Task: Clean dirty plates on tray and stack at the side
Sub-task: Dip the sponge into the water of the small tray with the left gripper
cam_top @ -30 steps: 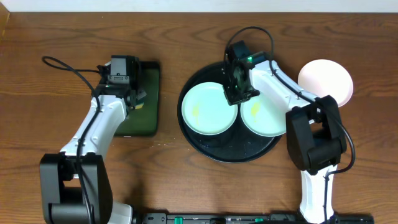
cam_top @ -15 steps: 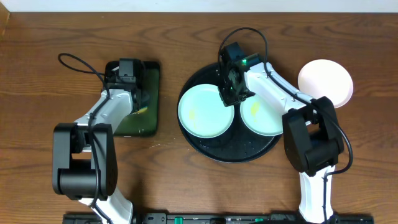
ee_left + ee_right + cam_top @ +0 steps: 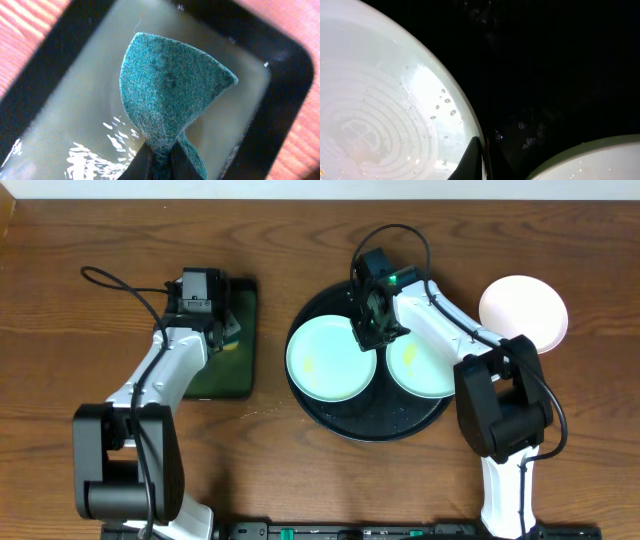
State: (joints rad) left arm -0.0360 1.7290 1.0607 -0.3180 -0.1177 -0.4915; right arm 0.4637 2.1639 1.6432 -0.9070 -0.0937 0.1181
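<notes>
Nearest the front edge of the grained wooden desk (image 3: 270, 470) sits the tray (image 3: 365, 428), a broad black disc with a raised rim, beaded with droplets. On it lie two of the plates, shallow glossy rounds in pale mint: the left plate (image 3: 325, 365), marked with a faint yellowish smear, and the right plate (image 3: 425, 375), partly under the arm. Over the last second the left plate has slid a little toward the desk's left edge, together with the right pincer (image 3: 368, 330). That pincer is closed to a sliver, its tips at the plate's wet rim; whether it pinches the rim or only nudges it I cannot tell. The plate is probably being positioned for scrubbing, not yet cleaned. Toward the desk's right edge, off the tray, the third plate (image 3: 523, 310) rests alone, pinkish white, likely the start of the stack. Toward the far left, the left pincer (image 3: 205, 320) has kept its place over the small green tray (image 3: 225, 380) while its elbow swung. It clamps a coarse, fibrous teal scouring pad (image 3: 170, 90), folded into a cone above cloudy liquid (image 3: 75, 115).
</notes>
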